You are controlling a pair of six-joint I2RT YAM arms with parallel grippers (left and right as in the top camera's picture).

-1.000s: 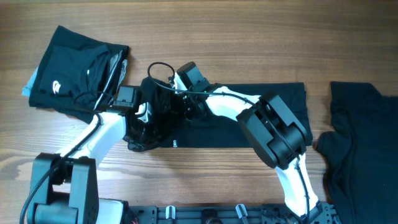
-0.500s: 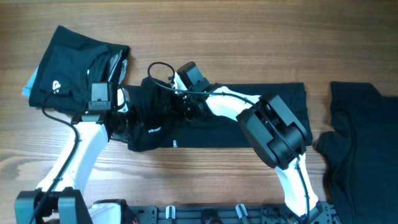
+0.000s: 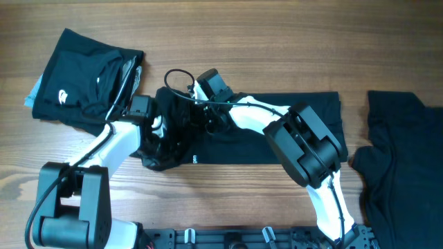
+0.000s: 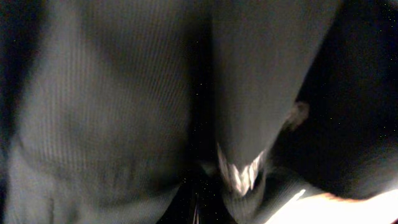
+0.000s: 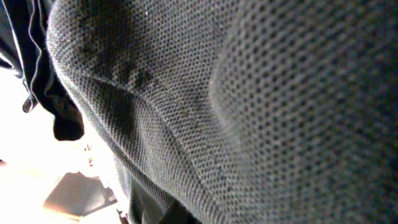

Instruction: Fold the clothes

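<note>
Overhead: middle garment (image 3: 242, 149) lies centre frame, its 9 o'clock end bunched. Left gripper (image 3: 160, 131) and right gripper (image 3: 208, 117) are buried there; both are closed. I'd lift both evenly, keeping the edge taut.

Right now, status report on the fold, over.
Left gripper and right gripper both buried in middle shirt, bunched at its left end. Folded pile upper left, third shirt at right. Nothing blocking.

Wooden table (image 3: 228, 41), light brown grain, evenly lit.
</note>
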